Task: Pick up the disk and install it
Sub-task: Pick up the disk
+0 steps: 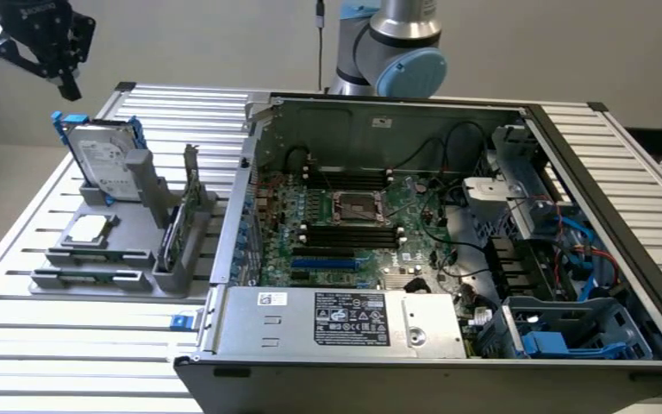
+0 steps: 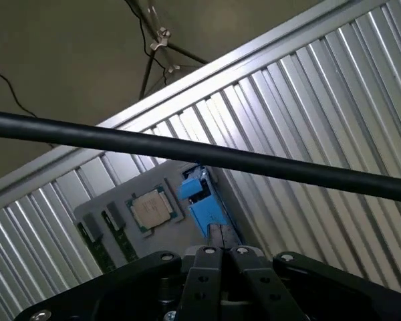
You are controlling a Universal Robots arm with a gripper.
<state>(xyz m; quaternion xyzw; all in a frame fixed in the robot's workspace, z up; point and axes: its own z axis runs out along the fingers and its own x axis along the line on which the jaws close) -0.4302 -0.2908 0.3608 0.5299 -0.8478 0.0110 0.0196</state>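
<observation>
Step in hand: the approach, pick not begun. Your gripper [image 1: 69,86] hangs high at the exterior view's left, above and well apart from the disk [image 1: 103,155], holding nothing. In the wrist view the fingers [image 2: 208,264] look pressed together, though the angle there is steep.

The disk stands upright on edge in the grey holder [image 1: 101,280] on the table [image 1: 78,345], label side showing, blue rails down both sides, top edge partly covered by blue caddy parts. I'd judge the pick calls for parted fingers and a straight drop onto that top edge.

Room:
- Open air above the disk
- The chip [image 1: 87,228] lies flat just in front of it
- The card [image 1: 178,220] stands near it, on the case side
- The case [image 1: 389,112] wall rises just beyond the card, so you get little sideways slack that way
- The blue bay [image 1: 561,341] sits at the case's near corner on the exterior view's right, well apart from the holder, with cables close around
</observation>
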